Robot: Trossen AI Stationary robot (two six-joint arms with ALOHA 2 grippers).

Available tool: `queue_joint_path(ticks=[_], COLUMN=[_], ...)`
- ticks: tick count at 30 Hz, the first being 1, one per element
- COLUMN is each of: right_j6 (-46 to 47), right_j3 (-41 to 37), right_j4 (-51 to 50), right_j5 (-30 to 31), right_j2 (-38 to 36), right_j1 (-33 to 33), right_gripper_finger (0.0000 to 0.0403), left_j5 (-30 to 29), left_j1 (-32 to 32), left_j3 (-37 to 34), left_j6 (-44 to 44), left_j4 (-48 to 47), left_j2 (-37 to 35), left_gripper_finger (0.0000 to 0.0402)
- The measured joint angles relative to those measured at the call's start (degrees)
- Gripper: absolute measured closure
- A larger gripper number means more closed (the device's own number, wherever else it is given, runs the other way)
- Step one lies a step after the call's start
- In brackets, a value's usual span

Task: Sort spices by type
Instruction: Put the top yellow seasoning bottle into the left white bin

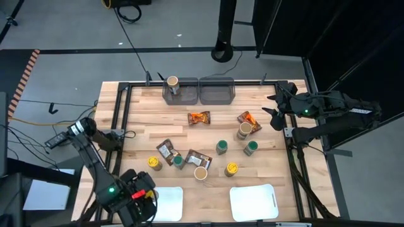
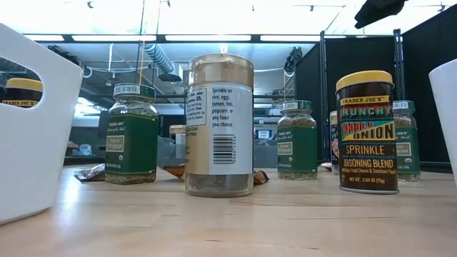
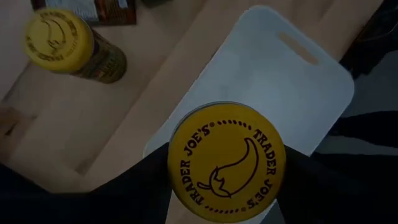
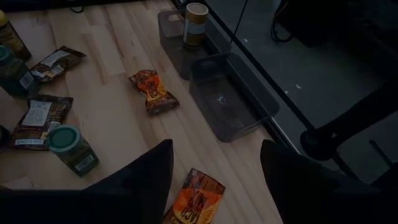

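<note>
Left gripper [image 3: 227,171] pinches a yellow-lidded jar [image 3: 226,162] between its fingers, directly above the left white tray [image 3: 292,81], near that tray's rim. Right gripper [image 4: 214,171] hangs at the table's right edge, fingers spread; an orange packet [image 4: 194,200] lies below them.

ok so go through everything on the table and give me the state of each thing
Left end effector: shut on yellow-lid jar, above left tray.
Right end effector: open, empty, at the right edge.
Left bin: holds one tan-lid jar.
Right bin: empty.
Right tray: empty.
Other jars: upright.
Packets: flat.
</note>
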Motion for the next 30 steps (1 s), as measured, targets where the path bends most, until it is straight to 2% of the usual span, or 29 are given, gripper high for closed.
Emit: queue_joint_path(ticks=[12, 23, 30], right_j6=[0.0, 0.1, -0.3], right_j3=[0.0, 0.0, 0.0], right_j4=[0.9, 0.9, 0.9], right_j5=[0.0, 0.0, 0.0], right_j2=[0.0, 0.0, 0.0], right_j1=[0.0, 0.0, 0.0], right_gripper_finger=[0.0157, 0.0157, 0.0151], left_j5=[1.7, 2.7, 2.8], left_j1=[-2.1, -2.4, -2.4], left_j3=[-10.7, -15.7, -15.6], left_j6=[-1.4, -1.5, -1.4], left_j4=[10.9, 15.0, 16.5], left_j2=[0.0, -0.1, -0.1], left_gripper_finger=[0.0172, 0.0171, 0.0122])
